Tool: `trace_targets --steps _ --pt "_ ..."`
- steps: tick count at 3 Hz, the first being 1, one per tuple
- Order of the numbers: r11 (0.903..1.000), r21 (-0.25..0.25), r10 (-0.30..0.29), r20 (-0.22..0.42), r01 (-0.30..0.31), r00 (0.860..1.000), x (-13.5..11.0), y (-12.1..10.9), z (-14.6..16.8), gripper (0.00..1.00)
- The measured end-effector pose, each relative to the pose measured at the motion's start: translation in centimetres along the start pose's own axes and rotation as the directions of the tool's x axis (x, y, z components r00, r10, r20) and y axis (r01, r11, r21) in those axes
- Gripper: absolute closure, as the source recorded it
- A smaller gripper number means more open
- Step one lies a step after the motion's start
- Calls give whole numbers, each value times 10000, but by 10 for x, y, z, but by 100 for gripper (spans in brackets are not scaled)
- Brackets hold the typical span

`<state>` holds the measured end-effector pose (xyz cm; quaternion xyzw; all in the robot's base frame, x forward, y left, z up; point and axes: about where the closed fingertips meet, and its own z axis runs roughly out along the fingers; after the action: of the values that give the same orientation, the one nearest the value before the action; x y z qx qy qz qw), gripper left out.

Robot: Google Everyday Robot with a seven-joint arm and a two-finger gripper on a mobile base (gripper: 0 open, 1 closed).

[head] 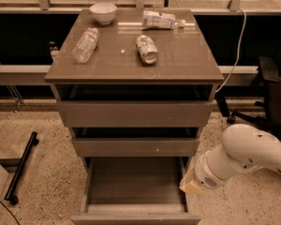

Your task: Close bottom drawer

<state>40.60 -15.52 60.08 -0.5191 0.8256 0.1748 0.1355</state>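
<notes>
The bottom drawer [136,184] of the grey-brown cabinet [133,60] is pulled far out. Its long grey tray looks empty and its plain front panel [136,218] reaches the lower edge of the view. The mid drawer [136,146], with a white speck, and the wide top drawer [135,114] stand slightly out. My white arm [243,158] comes in from the right. My gripper [188,185], with a yellowish end, is just outside the bottom drawer's right side wall, beside the tray and behind the front panel.
On the cabinet top lie a white bowl [103,12], a clear bottle [85,44], a can [146,48] and a labelled bottle [160,19]. A black office chair [271,93] and a white cable [236,50] are at the right. A black bar [21,165] lies on the floor at the left.
</notes>
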Motion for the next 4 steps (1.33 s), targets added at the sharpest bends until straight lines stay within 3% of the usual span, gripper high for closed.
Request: trace_targets --steps 2,4 --pt "9985 -497 -207 73 211 9998 2 3 53 100" --pt "9958 -861 346 484 -303 9982 21 1 104 100"
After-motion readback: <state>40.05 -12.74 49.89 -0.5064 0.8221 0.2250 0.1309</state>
